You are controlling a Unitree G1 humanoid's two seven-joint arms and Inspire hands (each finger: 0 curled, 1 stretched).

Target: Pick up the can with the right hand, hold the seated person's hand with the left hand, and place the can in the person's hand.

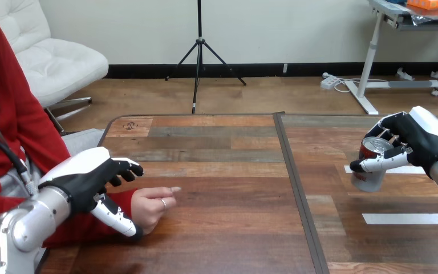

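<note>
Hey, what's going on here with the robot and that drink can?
The robot's right hand has its fingers wrapped round a can, held up over the right part of the wooden table. Its left hand is right at the person's hand, which rests on the table at the left; whether it actually grips the wrist can't be told. The can is far from the person's hand, so the handover has not happened yet.
</note>
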